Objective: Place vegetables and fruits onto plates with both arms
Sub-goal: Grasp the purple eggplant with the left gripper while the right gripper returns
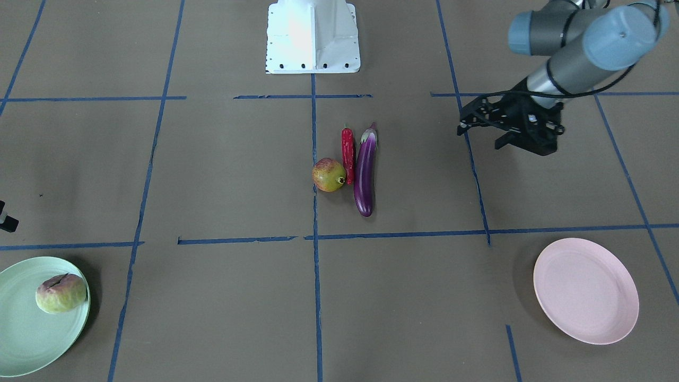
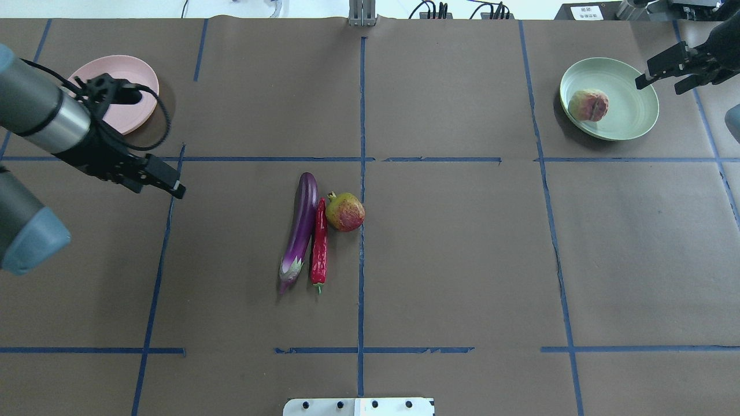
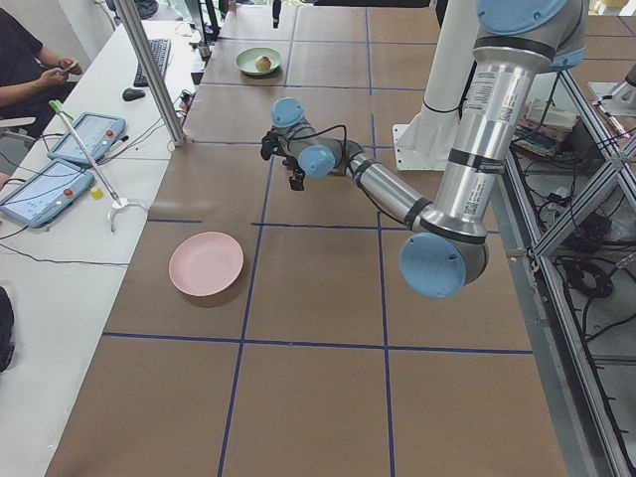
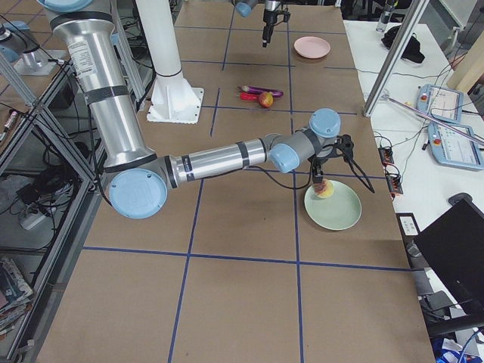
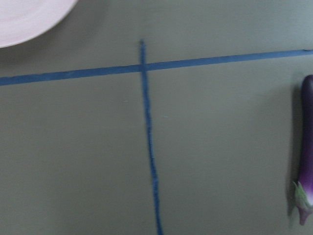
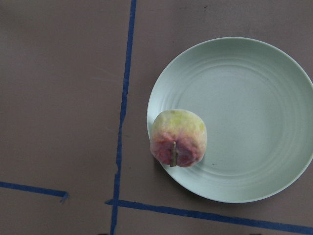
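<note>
On the table, near its middle, the eggplant, chili pepper and round fruit lay side by side. The eggplant was on the robot's left and the chili pepper lay between the other two. The blocky fruit sat on the right-hand plate at the far side, and the left-hand plate lay far off, well apart.

We find no text we can read. A white label sits on a dark box at the far table edge in the overhead view; it has dark marks, too small to make out. Two tablets on the side bench show lit screens, and their content is too small to read. No brand, number or sign shows on the table paper or plates.
</note>
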### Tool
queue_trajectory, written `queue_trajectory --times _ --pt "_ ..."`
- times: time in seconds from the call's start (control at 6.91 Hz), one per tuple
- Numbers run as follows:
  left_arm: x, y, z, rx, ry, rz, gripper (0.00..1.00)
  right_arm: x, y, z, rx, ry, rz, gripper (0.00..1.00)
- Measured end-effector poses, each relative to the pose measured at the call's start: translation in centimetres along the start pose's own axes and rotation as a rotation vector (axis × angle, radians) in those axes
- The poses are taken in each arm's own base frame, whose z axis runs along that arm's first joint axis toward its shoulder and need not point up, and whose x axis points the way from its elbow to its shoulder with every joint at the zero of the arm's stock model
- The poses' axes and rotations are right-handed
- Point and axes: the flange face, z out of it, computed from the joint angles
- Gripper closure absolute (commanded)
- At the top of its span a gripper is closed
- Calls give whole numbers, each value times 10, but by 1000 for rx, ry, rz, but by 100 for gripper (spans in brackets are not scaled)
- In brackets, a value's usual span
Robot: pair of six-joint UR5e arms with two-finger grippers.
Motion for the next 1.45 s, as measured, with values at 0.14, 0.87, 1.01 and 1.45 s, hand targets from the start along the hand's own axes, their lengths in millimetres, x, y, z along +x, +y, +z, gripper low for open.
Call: queue_trajectory --times 0.14,0.87,1.01,1.45 --pt "52 3 46 -12 -21 40 1 -24 10 -1 -3 -22 19 0" --pt "137 23 156 -46 -80 135 35 -127 42 34 -72 -87 34 0" --pt "138 24 158 -48 -81 135 51 -157 47 44 -85 -98 63 0" --pt "136 23 163 -53 -86 129 93 -238 71 92 -85 -82 107 0"
